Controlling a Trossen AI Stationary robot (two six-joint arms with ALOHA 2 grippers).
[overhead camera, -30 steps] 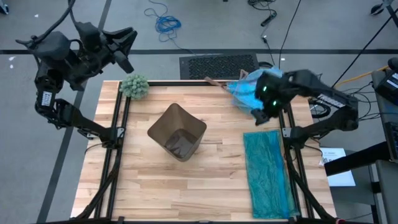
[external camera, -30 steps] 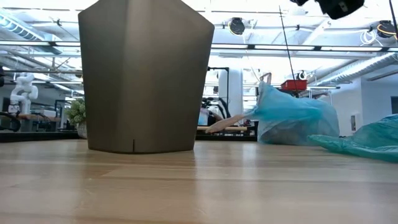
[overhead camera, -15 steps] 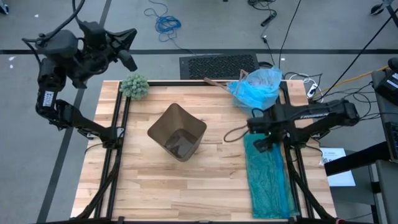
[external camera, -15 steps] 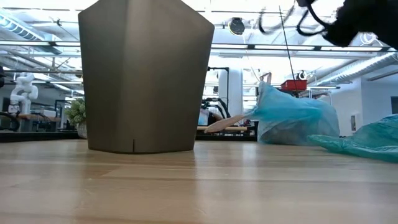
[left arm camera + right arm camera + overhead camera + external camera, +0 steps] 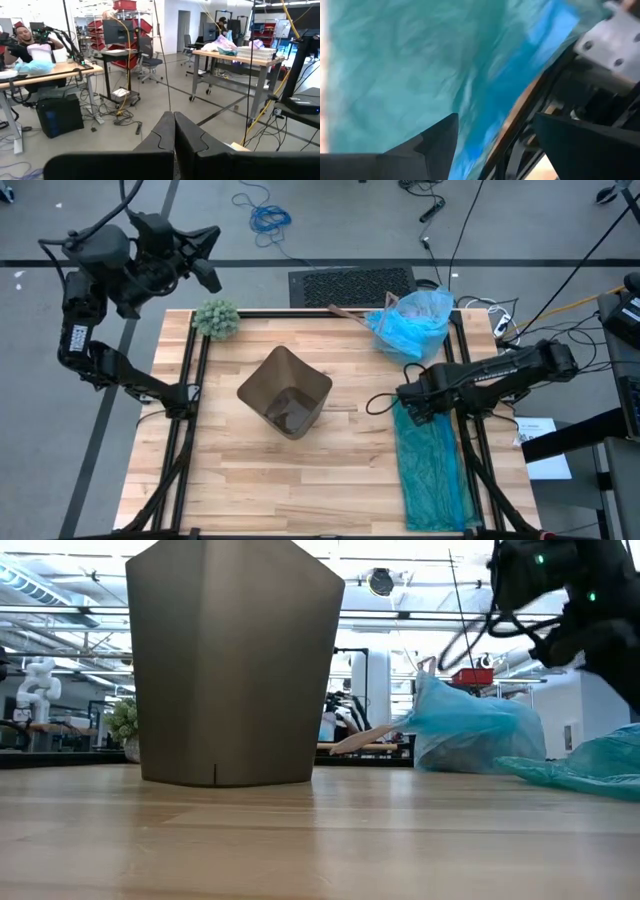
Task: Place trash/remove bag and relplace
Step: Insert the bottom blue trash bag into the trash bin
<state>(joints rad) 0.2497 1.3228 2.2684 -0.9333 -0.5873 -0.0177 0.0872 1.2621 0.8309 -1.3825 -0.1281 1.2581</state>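
The light blue bag [image 5: 412,320] sits bunched and full at the table's far right, resting on its underside [image 5: 470,735]. A brown bin [image 5: 285,392] stands mid-table, empty. My right gripper [image 5: 413,408] points steeply down over the far end of a teal-green plastic bag [image 5: 432,465]. In the right wrist view it is open [image 5: 495,145], with the teal plastic [image 5: 405,65] just below; whether it touches, I cannot tell. My left gripper [image 5: 174,135] is shut, raised level beyond the far left corner [image 5: 203,260].
A green fuzzy plant [image 5: 216,318] stands at the far left corner. A brown stick-like piece [image 5: 345,311] lies at the far edge beside the blue bag. Black rails [image 5: 190,410] run along both table sides. Bare wood lies near and left of the bin.
My right gripper has swung down from above the light blue bag toward the table's near edge, tipping to point downward, and now hangs over the teal-green bag's far end. The light blue bag has stayed where it was.
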